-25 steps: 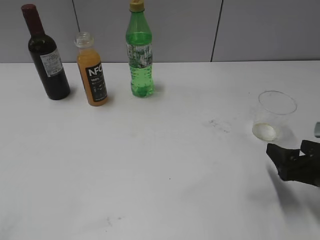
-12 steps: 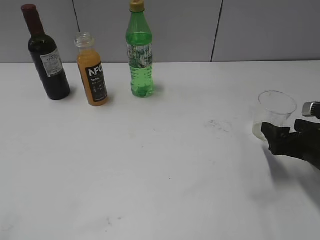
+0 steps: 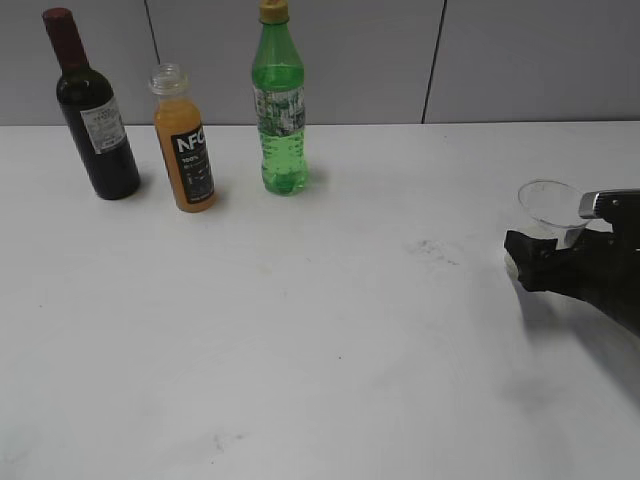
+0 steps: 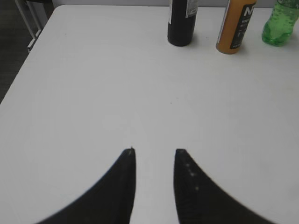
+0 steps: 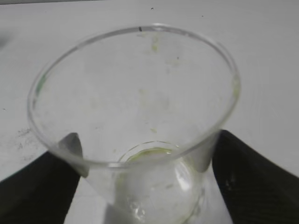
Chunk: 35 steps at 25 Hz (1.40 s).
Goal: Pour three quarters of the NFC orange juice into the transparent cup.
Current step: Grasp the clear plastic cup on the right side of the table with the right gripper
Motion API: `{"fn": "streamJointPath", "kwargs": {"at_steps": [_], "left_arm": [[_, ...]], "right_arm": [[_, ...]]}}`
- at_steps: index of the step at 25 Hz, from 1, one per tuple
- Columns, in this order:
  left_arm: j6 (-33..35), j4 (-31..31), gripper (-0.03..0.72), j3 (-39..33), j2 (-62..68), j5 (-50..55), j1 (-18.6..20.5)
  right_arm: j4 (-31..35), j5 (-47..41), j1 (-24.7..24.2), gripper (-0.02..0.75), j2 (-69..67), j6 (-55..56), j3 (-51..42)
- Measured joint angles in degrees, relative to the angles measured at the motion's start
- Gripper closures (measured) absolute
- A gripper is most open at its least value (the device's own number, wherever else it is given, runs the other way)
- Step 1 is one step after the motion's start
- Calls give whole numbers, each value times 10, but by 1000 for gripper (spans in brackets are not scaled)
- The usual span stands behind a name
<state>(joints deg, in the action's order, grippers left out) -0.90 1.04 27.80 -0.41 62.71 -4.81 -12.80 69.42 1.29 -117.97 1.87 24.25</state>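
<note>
The right gripper (image 5: 145,154) has its jaws on either side of the cup (image 3: 549,204) at the counter's (image 3: 330,330) right edge; whether they grip it I cannot tell. The left gripper (image 4: 154,151) hangs released. The juice (image 3: 184,140) stands far left, uncapped, between two bottles. Step in hand: securing the cup. Next, the left arm must fetch the juice.

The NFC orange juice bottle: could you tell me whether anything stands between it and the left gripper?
Nothing visible does. In the left wrist view the left gripper hangs open over bare table, and the NFC orange juice stands ahead to its right, between the wine bottle and the green soda bottle.
</note>
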Motion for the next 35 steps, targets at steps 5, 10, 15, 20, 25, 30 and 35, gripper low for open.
{"fn": "streamJointPath", "kwargs": {"at_steps": [5, 10, 15, 20, 25, 30, 35], "left_arm": [[0, 0, 459, 0, 0, 0, 0], [0, 0, 459, 0, 0, 0, 0], [0, 0, 459, 0, 0, 0, 0], [0, 0, 459, 0, 0, 0, 0], [0, 0, 459, 0, 0, 0, 0], [0, 0, 459, 0, 0, 0, 0], [0, 0, 459, 0, 0, 0, 0]], "right_arm": [[-14, 0, 0, 65, -25, 7, 32], [-32, 0, 0, 65, -45, 16, 67], [-56, -1, 0, 66, -53, 19, 88], [-54, -8, 0, 70, -53, 19, 89], [-54, -21, 0, 73, -53, 14, 89], [-54, -24, 0, 88, -53, 0, 89], [-54, -26, 0, 171, -53, -1, 89]]}}
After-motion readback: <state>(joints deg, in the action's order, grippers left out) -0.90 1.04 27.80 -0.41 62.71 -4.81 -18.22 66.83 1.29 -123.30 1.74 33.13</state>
